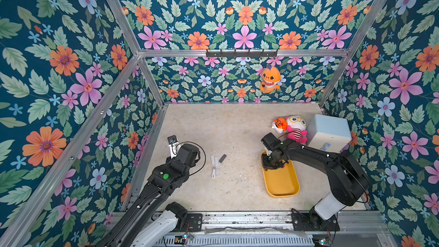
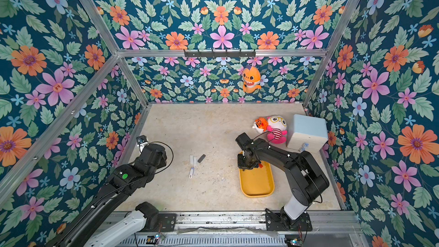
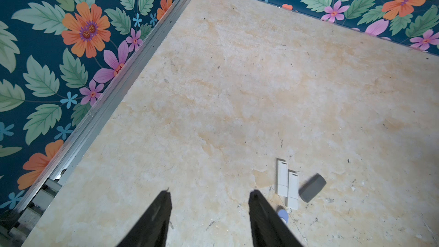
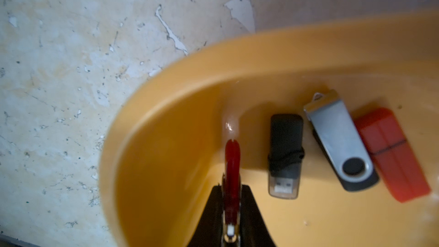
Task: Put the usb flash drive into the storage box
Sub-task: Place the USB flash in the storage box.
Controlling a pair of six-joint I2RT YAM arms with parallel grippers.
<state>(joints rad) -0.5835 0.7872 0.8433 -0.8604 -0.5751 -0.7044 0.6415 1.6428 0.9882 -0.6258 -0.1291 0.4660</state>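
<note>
Pinching a dark red usb flash drive (image 4: 232,162) edge-on between its clenched fingertips, the right gripper (image 4: 231,187) hung inside the yellow storage box (image 4: 166,96). The drive's free end pointed past the fingertips toward the tray's curved wall, while a black capped drive (image 4: 285,148), a silver swivel drive (image 4: 337,139) and an orange-red drive (image 4: 392,153) lay on the tray floor just beside one finger. The left gripper (image 3: 210,192) stood released above the bare tabletop (image 3: 237,91), nothing between its fingers, with two white flash drives (image 3: 282,178) and a grey flash drive (image 3: 312,187) lying side by side just outside one fingertip.
</note>
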